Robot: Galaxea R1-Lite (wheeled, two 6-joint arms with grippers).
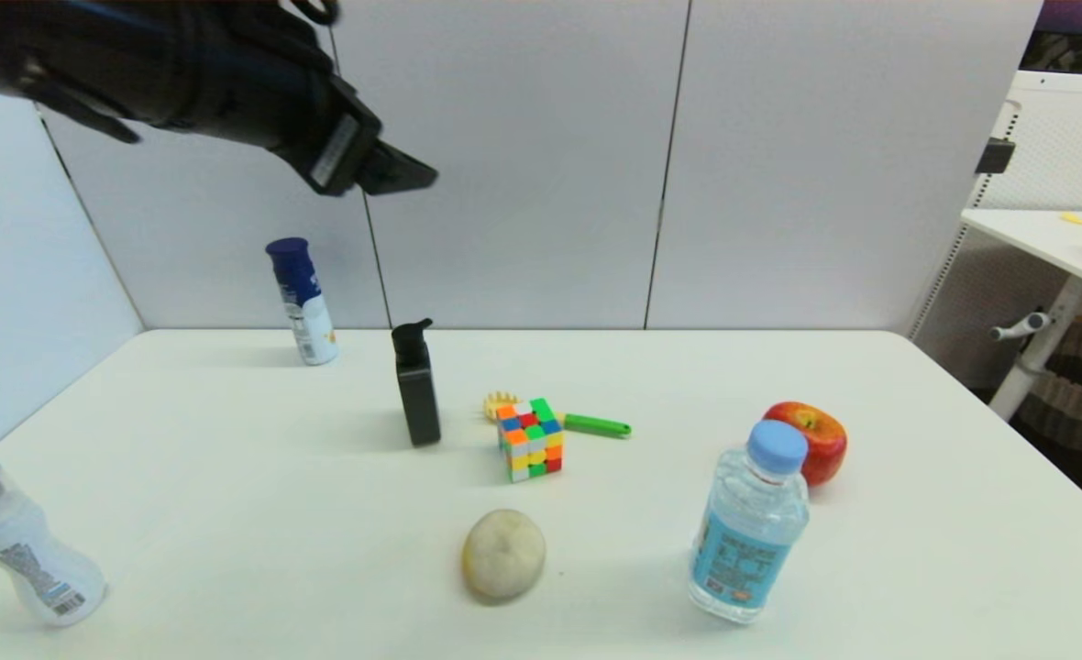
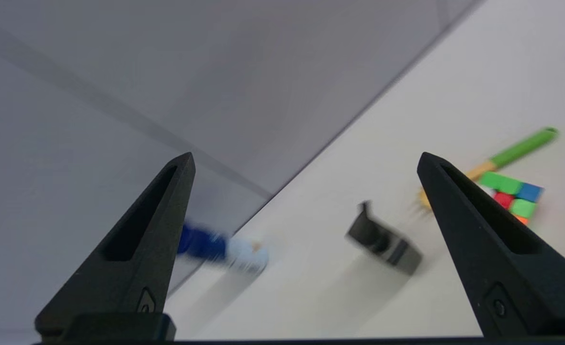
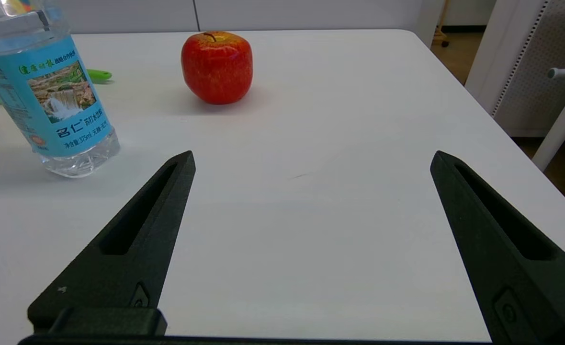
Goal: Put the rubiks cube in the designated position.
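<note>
Both sets of jaws are spread wide, nothing between them. Left gripper (image 2: pixel 306 160) is up high over the far-left part of the table (image 1: pixel 229 477), well above everything; in the head view it shows as a dark mass in the upper left, fingers aimed toward the table's middle. Its wrist view looks down across the back wall seam onto the tabletop. Right gripper (image 3: pixel 311 158) sits low near the table's right front area, out of the head view, holding nothing.

Rubiks cube (image 1: pixel 530 439) stands on the table near the centre, untouched, well apart from both grippers. It's partly visible in the left wrist view too (image 2: pixel 512 194), behind that arm's finger. Just behind the cube lies a small brush with a green handle (image 1: pixel 596 424), bristle end touching or nearly touching the cube's back; can't tell which.

Other items:
- black pump bottle (image 1: pixel 415 385), upright, just left of the cube
- blue-capped spray can (image 1: pixel 303 301), upright, far left near the wall
- pale round fruit (image 1: pixel 503 554), in front of the cube, near the table's front
- water bottle (image 1: pixel 750 522) with blue cap and blue label, upright, front right
- red apple (image 1: pixel 811 442), just behind the water bottle, close to it
- white bottle (image 1: pixel 18 545) with dark cap, front-left corner, leaning in the head view

Right wrist view shows the water bottle (image 3: pixel 48 91) and apple (image 3: pixel 217 67) beyond the fingers, bare table between them.
</note>
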